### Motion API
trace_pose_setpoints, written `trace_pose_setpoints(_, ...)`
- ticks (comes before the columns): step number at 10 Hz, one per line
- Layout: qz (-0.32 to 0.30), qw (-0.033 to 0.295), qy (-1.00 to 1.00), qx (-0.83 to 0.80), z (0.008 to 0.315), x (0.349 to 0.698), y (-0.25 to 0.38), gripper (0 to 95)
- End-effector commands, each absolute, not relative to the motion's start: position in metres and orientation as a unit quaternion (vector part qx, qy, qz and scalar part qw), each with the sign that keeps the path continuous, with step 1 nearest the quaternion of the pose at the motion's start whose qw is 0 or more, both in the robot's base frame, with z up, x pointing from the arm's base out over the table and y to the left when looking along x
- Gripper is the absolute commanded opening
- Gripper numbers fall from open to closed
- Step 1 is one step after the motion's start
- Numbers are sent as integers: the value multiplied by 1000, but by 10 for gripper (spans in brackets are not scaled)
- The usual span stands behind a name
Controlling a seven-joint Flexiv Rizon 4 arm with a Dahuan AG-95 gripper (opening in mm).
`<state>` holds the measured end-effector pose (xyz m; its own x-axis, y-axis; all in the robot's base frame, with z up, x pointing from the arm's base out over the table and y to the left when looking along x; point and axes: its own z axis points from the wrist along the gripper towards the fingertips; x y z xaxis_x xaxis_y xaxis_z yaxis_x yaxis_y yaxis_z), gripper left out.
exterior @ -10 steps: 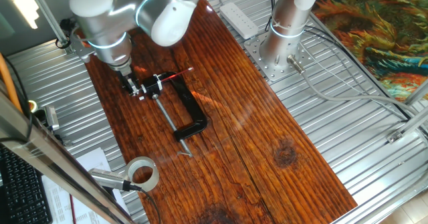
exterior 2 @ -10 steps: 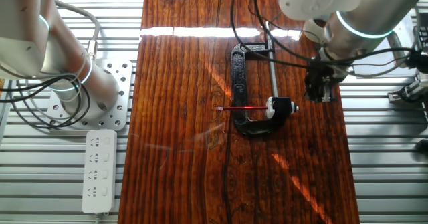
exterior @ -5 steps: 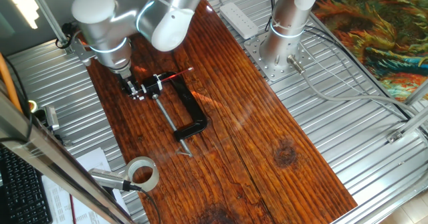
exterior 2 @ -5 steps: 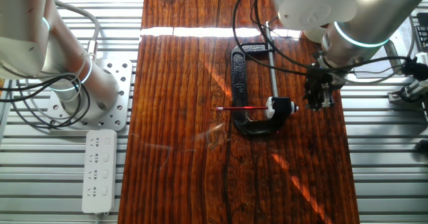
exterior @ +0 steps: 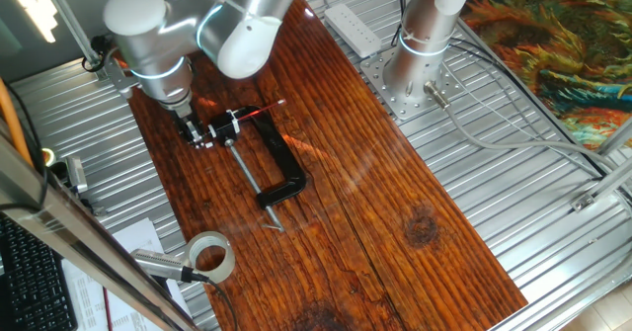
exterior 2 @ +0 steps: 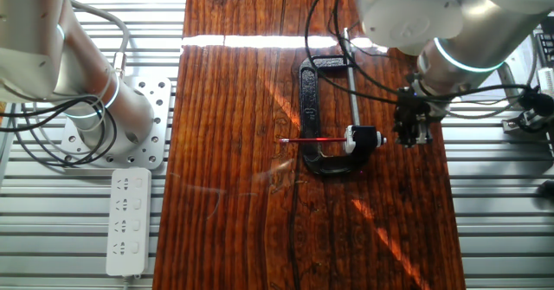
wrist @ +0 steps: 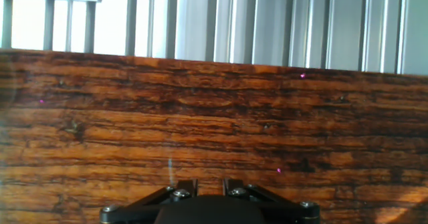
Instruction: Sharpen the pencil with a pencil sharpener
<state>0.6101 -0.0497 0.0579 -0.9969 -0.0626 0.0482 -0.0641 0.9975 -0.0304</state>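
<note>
The pencil (exterior 2: pixel 313 140) is held up off the wooden tabletop (exterior 2: pixel 234 229), thin red stick w/ one end in the small black-and-white pencil sharpener (exterior 2: pixel 363 138), which sits pinched in the mouth of the black C-clamp (exterior 2: pixel 310 108); free end points away from me toward the arm base. My gripper (exterior 2: pixel 410 127) hangs just beside the sharpener on the side opposite the pencil, not touching it. Fingers look close together, but I can't tell for sure if they're pressed closed; the hand view shows bare wood, metal slats beyond it and the fingers. Step in hand, I judge: get round to the pencil shaft. To do it well I'd come in over the clamp's screw rod (exterior 2: pixel 352 78) w/o knocking it, grab mid-shaft square on, keep the pencil in line w/ the sharpener bore while twisting. No containers here; nearest is a tape roll (exterior: pixel 209 256), nothing in it.
</note>
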Motion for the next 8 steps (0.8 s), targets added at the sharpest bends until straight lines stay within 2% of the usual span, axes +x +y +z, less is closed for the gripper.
trace_pose_setpoints(1, 12, 41, -999, 20, 52, 612, -50, 190)
trace_pose_setpoints(5, 1, 75, -997, 16, 41, 611, -51, 190)
trace_pose_setpoints(8, -4, 75, -997, 21, 38, 606, -53, 190)
